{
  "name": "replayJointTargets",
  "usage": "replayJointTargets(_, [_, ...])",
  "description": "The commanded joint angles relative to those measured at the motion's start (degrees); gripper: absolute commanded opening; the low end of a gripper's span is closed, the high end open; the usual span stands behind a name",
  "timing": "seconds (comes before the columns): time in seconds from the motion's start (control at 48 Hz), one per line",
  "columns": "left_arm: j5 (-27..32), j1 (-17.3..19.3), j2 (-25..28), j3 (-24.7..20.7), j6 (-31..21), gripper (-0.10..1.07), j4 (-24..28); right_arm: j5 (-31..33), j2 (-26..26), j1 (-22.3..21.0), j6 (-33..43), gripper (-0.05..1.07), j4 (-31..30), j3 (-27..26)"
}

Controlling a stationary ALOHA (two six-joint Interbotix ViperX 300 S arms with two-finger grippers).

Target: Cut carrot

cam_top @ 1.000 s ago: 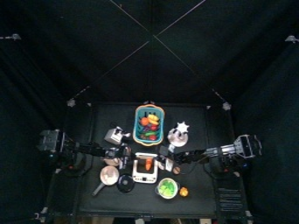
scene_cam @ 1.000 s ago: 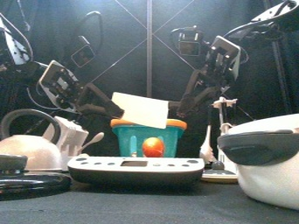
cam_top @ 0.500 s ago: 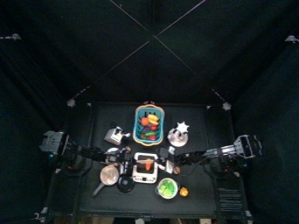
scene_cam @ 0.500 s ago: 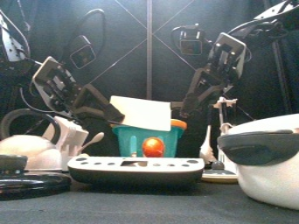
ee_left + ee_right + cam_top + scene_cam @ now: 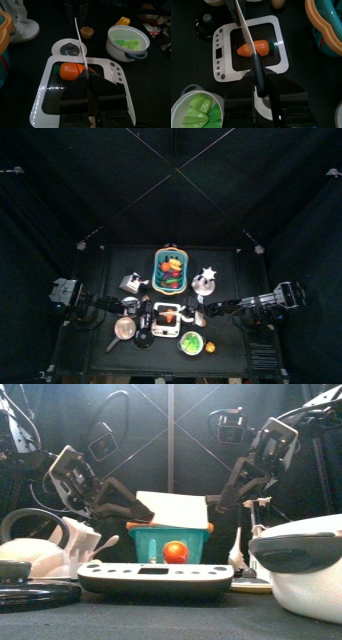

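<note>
The carrot point(image 5: 254, 48) is a short orange piece lying on the black top of a white scale point(image 5: 221, 57). It also shows in the left wrist view point(image 5: 71, 70) and in the front view point(image 5: 174, 551). A knife with a broad white blade is held on edge above the carrot, tilted. It is edge-on in both wrist views point(image 5: 79, 35) point(image 5: 243, 25), running out from between each gripper's jaws. My left gripper point(image 5: 131, 509) and my right gripper point(image 5: 217, 502) each appear shut on one side of the knife.
A teal basket point(image 5: 170, 534) of colourful food stands behind the scale. A white pot point(image 5: 127, 42) of green pieces is beside it. A white kettle point(image 5: 34, 556) is at the front left and a large white pot point(image 5: 301, 564) at the front right.
The knife has shifted slightly right and tilted over the carrot. Both arms moved with it, the left gripper moving further than the right.
</note>
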Motion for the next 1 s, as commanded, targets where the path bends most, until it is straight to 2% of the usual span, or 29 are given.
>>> replayJointTargets(0.0, [0.62, -3.08, 0.09, 1.05, 0.00, 0.29, 0.09, -1.49, -1.93, -3.96, 0.26, 0.41, 0.26, 0.18])
replayJointTargets(0.354, [0.79, -3.08, 0.18, 1.23, 0.09, 0.29, -0.53, -9.40, 1.49, -8.09, 0.26, 0.41, -0.97, 0.62])
replayJointTargets(0.604, [0.79, -3.08, 0.18, 1.32, 0.26, 0.29, -0.53, -13.01, 1.67, -10.20, 0.35, 0.41, -2.64, 2.11])
replayJointTargets(0.979, [0.79, -2.55, 0.18, 1.32, 0.44, 0.29, -0.62, -21.36, 3.43, -14.33, 0.97, 0.37, -8.17, 3.87])
